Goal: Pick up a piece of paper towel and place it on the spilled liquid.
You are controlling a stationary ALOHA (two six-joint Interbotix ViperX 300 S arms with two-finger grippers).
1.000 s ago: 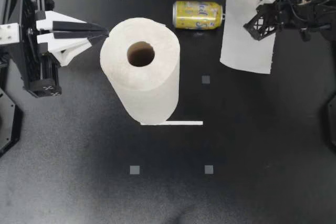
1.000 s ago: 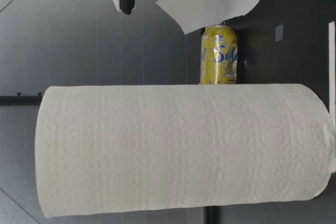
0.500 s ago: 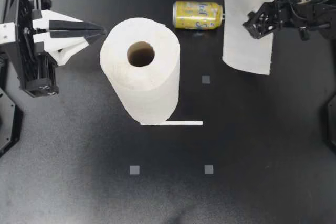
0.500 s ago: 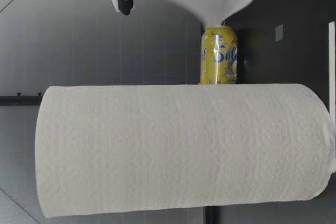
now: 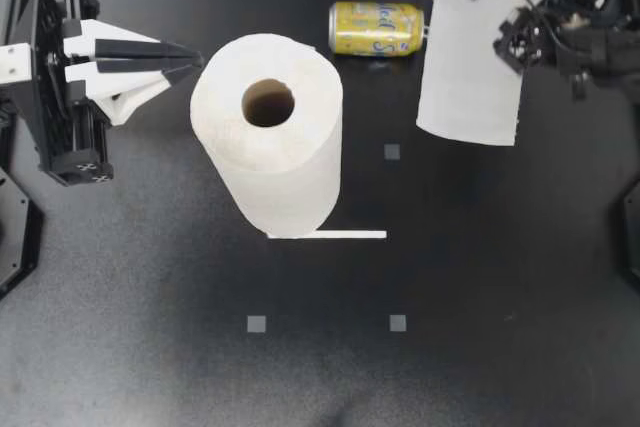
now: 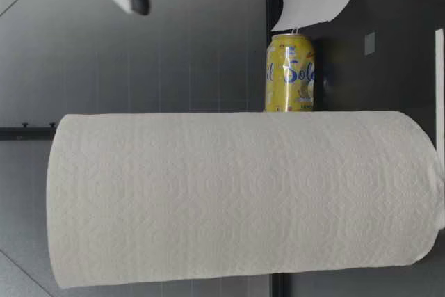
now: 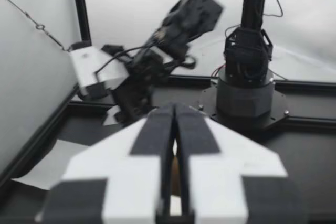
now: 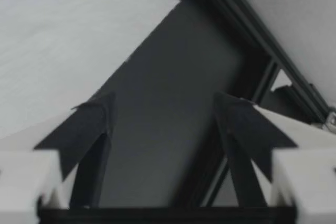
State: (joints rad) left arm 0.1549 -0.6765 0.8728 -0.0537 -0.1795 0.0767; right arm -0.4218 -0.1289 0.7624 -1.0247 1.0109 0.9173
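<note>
Right gripper (image 5: pixel 512 39) gapes wide, holding nothing, and the paper sheet (image 5: pixel 468 72) sits just beside one finger, right by the can (image 5: pixel 377 28)'s mouth end.

looks like a robot lab rig: black table (image 5: pixel 520 277) w/ grey marker squares (image 5: pixel 257 324), framed by white panels (image 7: pixel 31 77).

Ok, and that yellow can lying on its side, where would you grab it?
Grab the yellow can around its middle, coming straight down from above, with one finger on each long side. It lies on its side, so its round body is open to a pinch. Its ends look crowded: the paper towel roll stands near one, and the paper towel sheet lies by the other.
</note>
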